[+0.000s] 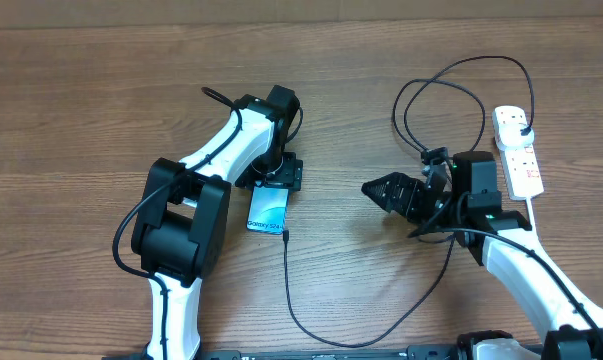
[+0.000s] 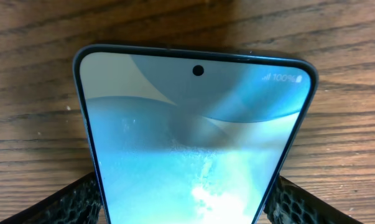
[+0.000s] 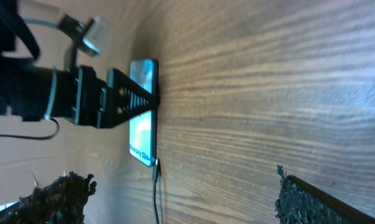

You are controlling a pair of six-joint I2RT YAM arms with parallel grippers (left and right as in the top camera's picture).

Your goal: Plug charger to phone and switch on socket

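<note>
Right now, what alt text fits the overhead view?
The left gripper straddles the upper end of the lit phone on a wooden table. The charger cable loops from the phone's lower end toward the socket at right; the right gripper hangs open between.

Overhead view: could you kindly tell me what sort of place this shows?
Probably a robotics lab bench: brown wood-grain table, two white-and-black robot arms and white multi-outlet power strip.

I find the left arm stretched forward and inward, its wrist bent down. The left gripper points straight down, fingers spread wide. The right arm reaches forward and inward with its wrist angled partway down. The right gripper aims leftward, jaws fully apart, holding nothing.
</note>
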